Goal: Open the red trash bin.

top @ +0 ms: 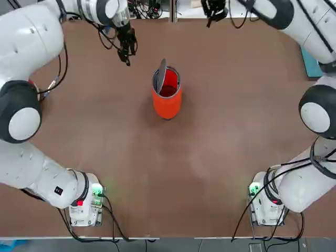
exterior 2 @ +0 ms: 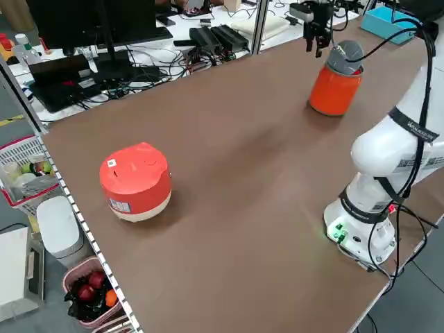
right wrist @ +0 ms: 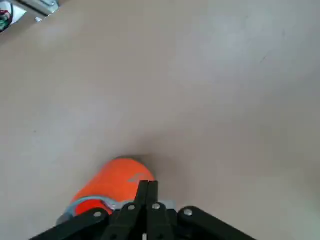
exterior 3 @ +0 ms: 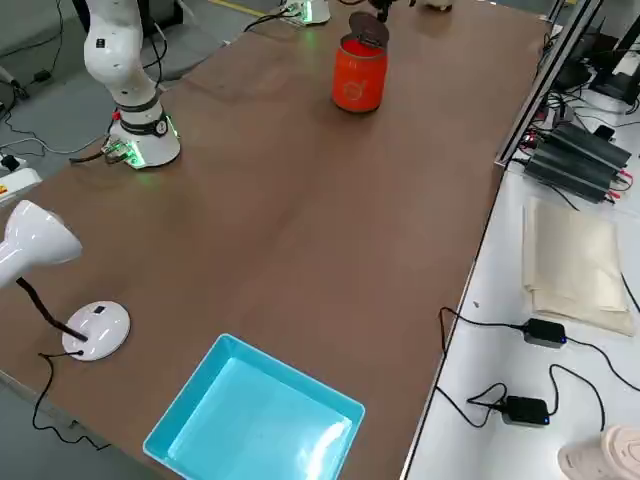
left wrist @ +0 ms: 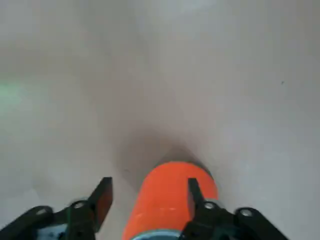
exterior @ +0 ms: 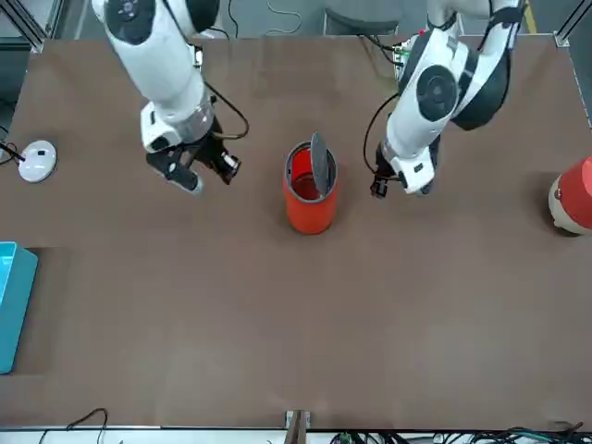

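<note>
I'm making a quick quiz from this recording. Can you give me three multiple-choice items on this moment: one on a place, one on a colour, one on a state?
1. Where does the red trash bin stand?
A. Mid-table between the arms
B. Inside the teal box
C. At an arm's base

2. What colour is the swing lid?
A. Blue
B. Grey
C. Yellow

3. How do the right gripper jaws stand?
A. Wide open
B. Shut on the lid
C. Shut, holding nothing

Key: 1 A, the top view shows it centred on the brown table. 2 B, the tilted disc is grey above the red interior. 3 C, the right wrist view shows the jaws pressed together and empty.
</note>
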`<action>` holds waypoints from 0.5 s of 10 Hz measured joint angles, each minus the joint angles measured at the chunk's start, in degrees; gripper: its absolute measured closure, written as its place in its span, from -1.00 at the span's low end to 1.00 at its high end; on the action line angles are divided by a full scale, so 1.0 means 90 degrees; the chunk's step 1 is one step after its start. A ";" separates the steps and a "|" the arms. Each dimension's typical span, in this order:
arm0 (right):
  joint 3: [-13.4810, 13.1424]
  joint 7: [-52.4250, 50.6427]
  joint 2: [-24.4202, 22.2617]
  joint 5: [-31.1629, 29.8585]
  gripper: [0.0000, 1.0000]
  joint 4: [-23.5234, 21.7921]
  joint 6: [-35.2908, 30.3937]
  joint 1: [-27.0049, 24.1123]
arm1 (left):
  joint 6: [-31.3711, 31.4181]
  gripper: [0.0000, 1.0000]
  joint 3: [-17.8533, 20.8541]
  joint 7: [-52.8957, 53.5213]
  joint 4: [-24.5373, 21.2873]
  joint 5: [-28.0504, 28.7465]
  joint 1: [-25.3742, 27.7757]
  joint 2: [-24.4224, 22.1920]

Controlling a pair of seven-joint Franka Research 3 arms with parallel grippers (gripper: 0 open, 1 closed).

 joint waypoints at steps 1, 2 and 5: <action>-0.0007 -0.0506 -0.0025 -0.0001 0.98 0.0128 -0.0258 -0.0390 | -0.0144 -0.82 0.0014 0.0369 0.0028 0.0182 0.0304 -0.0237; -0.0012 -0.1059 -0.0049 -0.0004 0.98 0.0287 -0.0568 -0.0800 | -0.0210 -0.99 0.0024 0.0702 0.0038 0.0403 0.0599 -0.0438; -0.0022 -0.3007 -0.0154 -0.0011 0.98 0.0657 -0.1607 -0.1936 | -0.0814 -0.99 0.0045 0.2031 0.0405 0.0810 0.1145 -0.0585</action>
